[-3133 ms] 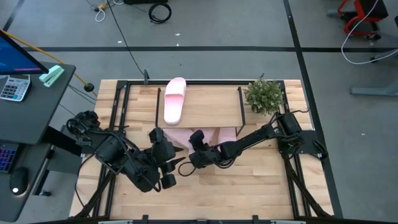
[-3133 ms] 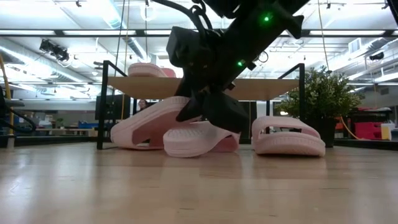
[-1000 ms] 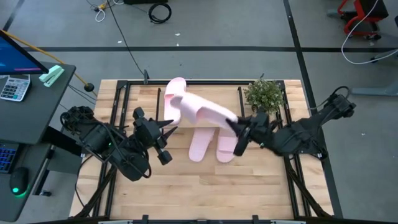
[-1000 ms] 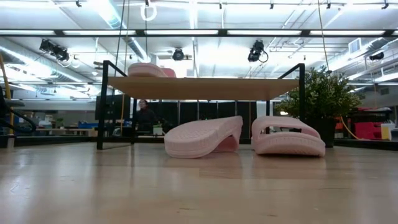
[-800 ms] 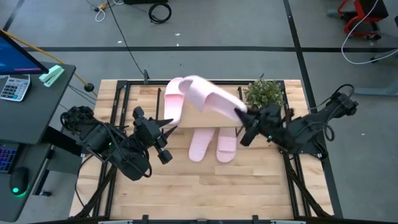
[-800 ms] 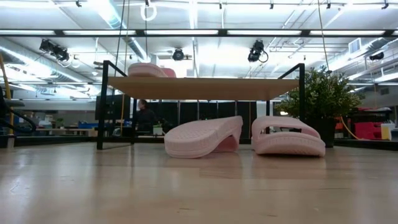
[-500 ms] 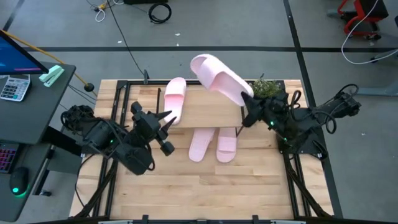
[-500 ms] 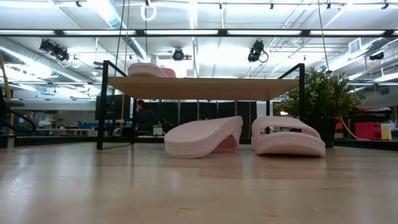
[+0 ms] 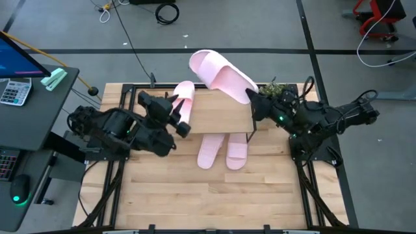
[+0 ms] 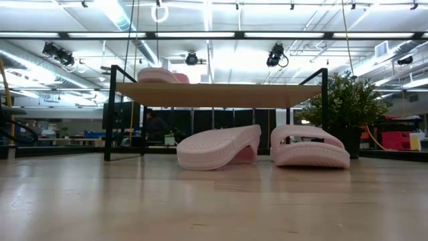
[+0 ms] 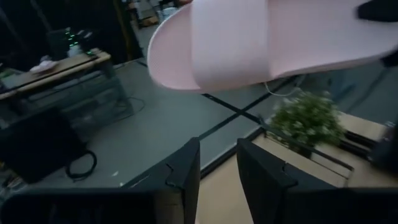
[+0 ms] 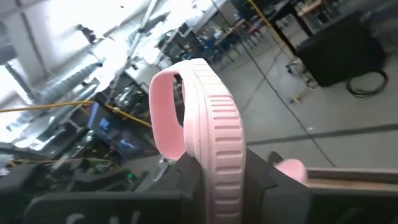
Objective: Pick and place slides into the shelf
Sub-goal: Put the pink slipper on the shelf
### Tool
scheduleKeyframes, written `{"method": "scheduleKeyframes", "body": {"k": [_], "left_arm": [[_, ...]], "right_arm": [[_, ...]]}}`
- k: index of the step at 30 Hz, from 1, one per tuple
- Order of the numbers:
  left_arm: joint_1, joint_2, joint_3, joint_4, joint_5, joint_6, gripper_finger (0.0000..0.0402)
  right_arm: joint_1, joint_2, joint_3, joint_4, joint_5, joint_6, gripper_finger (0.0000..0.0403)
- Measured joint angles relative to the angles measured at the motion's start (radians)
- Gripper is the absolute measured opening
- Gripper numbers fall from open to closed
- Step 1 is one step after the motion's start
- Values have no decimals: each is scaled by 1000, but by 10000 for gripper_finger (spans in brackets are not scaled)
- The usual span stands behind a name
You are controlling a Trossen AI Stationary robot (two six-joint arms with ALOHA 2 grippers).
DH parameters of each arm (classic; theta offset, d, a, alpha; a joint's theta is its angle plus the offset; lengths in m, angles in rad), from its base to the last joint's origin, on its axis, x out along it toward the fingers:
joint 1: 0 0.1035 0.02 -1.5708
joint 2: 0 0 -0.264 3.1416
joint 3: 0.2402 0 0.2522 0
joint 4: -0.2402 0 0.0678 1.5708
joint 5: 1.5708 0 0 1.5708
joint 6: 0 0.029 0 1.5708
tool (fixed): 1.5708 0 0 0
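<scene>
High view: right gripper (image 9: pixel 252 106) clamped on the heel end of a raised slide (image 9: pixel 220 75), now carried up over the shelf (image 9: pixel 221 112) and its far edge, where half a second ago it hung lower and nearer; one placed slide (image 9: pixel 182 103) lies at the board's left end; two floor slides (image 9: pixel 223 149) remain on the table in front of the shelf. Left gripper (image 9: pixel 179 116) has come in beside the placed slide, fingers parted, holding nothing. Low view: both floor slides (image 10: pixel 218 148) stay put, neither arm showing. Left wrist view: empty parted fingers (image 11: pixel 183 180), raised slide (image 11: pixel 261 40) overhead. Right wrist view: fingers (image 12: pixel 194 177) pinch the slide's (image 12: pixel 211 130) sole edge. Judgement: second slide about to go on the board; two to follow.
</scene>
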Motion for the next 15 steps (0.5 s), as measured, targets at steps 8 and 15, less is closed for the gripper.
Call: {"method": "scheduleKeyframes", "body": {"k": [8,15], "left_arm": [[61,0,0,27,46,-61,112],[71,21,-3,425,194,169,100]], "right_arm": [[-72,-30,0,104,-85,-181,62],[-145,-111,0,104,-172,-272,62]]}}
